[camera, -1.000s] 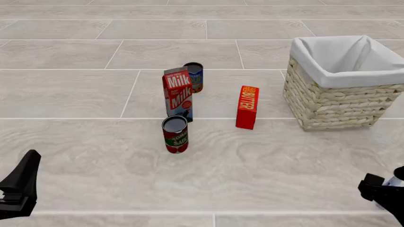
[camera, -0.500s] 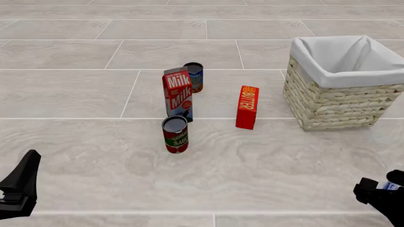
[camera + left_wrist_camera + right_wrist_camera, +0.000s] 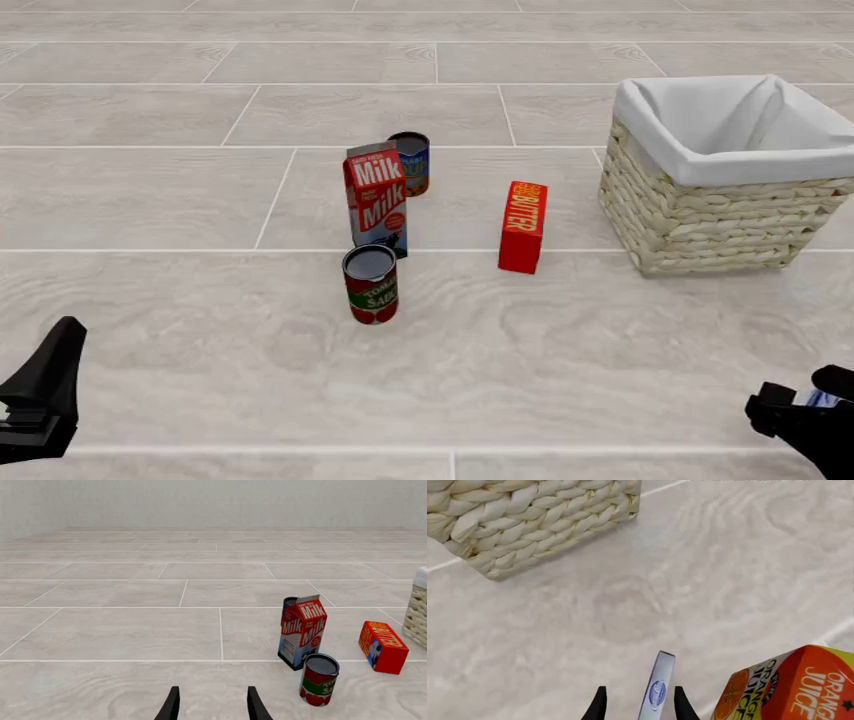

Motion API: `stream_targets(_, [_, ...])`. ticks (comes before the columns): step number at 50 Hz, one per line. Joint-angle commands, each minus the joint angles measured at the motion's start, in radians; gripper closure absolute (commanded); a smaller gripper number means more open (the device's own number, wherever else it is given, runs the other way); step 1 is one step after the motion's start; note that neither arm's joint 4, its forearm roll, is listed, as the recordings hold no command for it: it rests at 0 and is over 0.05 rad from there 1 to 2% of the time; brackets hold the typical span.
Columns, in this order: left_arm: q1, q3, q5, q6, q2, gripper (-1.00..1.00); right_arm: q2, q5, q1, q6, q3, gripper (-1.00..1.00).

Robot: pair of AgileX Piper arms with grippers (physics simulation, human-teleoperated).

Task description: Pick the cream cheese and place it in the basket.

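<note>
At the near right edge of the table, we see the right claw with its two dark fingers spread apart, the cream cheese standing on edge between them; whether either finger touches the packet, we cannot tell. In the front view only a sliver of the packet shows behind that claw. Just beside it stands an orange juice carton. Beyond lies bare tabletop, then the basket, well apart at the far right. The left claw hangs with its fingers apart, holding nothing. Farther out stand a tomato can, a milk carton with a second can behind it, and a butter box.
</note>
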Motion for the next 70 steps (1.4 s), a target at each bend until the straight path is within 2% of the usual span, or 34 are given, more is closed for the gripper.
stream_targets(1, [0.0, 0.0, 0.0, 0.0, 0.0, -1.0, -0.009, 0.003, -0.001, -0.014, 0.0, -1.0])
stream_targets(3, [0.0, 0.0, 0.0, 0.0, 0.0, -1.0, -0.023, 0.013, -0.002, -0.011, 0.0, -1.0])
stream_targets(4, [0.0, 0.0, 0.0, 0.0, 0.0, -1.0, -0.03, 0.02, -0.001, -0.008, 0.0, 1.0])
stream_targets(9, [0.0, 0.0, 0.0, 0.0, 0.0, -1.0, -0.109, 0.083, -0.001, -0.026, 0.0, 1.0])
stream_targets(19, [0.0, 0.0, 0.0, 0.0, 0.0, -1.0, -0.1, 0.077, 0.001, -0.021, 0.0, 1.0])
stream_targets(24, [0.0, 0.0, 0.0, 0.0, 0.0, -1.0, -0.196, 0.155, 0.008, -0.028, 0.0, 1.0])
stream_targets(26, [0.0, 0.0, 0.0, 0.0, 0.0, -1.0, -0.279, 0.222, 0.019, -0.024, 0.0, 1.0])
stream_targets(29, [0.0, 0.0, 0.0, 0.0, 0.0, -1.0, -0.339, 0.274, 0.021, -0.034, 0.0, 1.0])
stream_targets(30, [0.0, 0.0, 0.0, 0.0, 0.0, -1.0, -0.447, 0.36, 0.029, -0.032, 0.0, 1.0])
stream_targets(34, [0.0, 0.0, 0.0, 0.0, 0.0, -1.0, -0.562, 0.462, 0.033, -0.053, 0.0, 1.0])
stream_targets(39, [0.0, 0.0, 0.0, 0.0, 0.0, -1.0, -0.809, 0.679, 0.052, -0.053, 0.0, 1.0])
stream_targets(45, [0.0, 0.0, 0.0, 0.0, 0.0, -1.0, -0.873, 0.733, 0.062, -0.05, 0.0, 1.0])
stream_targets(50, [0.0, 0.0, 0.0, 0.0, 0.0, -1.0, -0.967, 0.817, 0.068, -0.053, 0.0, 1.0])
stream_targets(53, [0.0, 0.0, 0.0, 0.0, 0.0, -1.0, -1.103, 0.931, 0.083, -0.066, 0.0, 1.0])
stream_targets(55, [0.0, 0.0, 0.0, 0.0, 0.0, -1.0, -1.275, 1.072, 0.121, -0.073, 0.0, 1.0])
stream_targets(56, [0.0, 0.0, 0.0, 0.0, 0.0, -1.0, -1.29, 1.092, 0.118, -0.097, 0.0, 1.0])
stream_targets(57, [0.0, 0.0, 0.0, 0.0, 0.0, -1.0, -1.329, 1.122, 0.118, -0.094, 0.0, 1.0])
stream_targets(64, [0.0, 0.0, 0.0, 0.0, 0.0, -1.0, -1.372, 1.155, 0.121, -0.092, 0.0, 1.0])
stream_targets(70, [0.0, 0.0, 0.0, 0.0, 0.0, -1.0, -1.502, 1.258, 0.131, -0.113, 0.0, 1.0])
